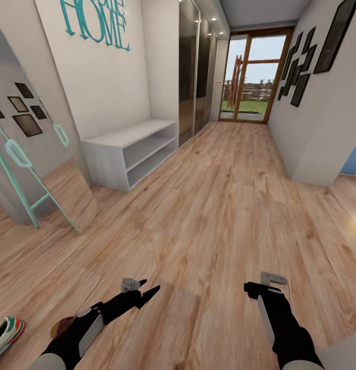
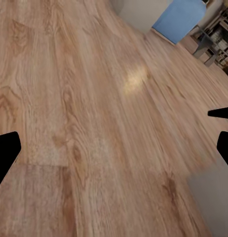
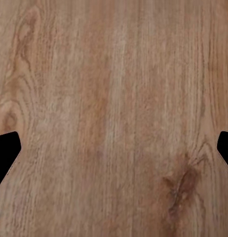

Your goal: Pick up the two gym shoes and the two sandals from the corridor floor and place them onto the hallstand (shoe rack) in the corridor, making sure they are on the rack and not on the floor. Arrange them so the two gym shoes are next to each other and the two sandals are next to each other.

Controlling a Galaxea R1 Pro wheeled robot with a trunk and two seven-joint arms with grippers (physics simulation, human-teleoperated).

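At the lower left edge of the head view, one gym shoe (image 1: 5, 334) lies on the corridor floor (image 1: 213, 216), with a brown sandal (image 1: 62, 325) partly hidden just beside the left arm. The left gripper (image 1: 142, 289) and right gripper (image 1: 260, 285) hang above bare planks, both spread wide and holding nothing. Further off on the left, a white bench (image 1: 131, 149) stands beneath teal HOME lettering (image 1: 95, 20).

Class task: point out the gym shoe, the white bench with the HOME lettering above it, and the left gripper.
gym shoe (image 1: 5, 333): head view, white upper.
white bench (image 1: 127, 133): head view, top surface.
left gripper (image 1: 145, 288): head view, between fingertips.
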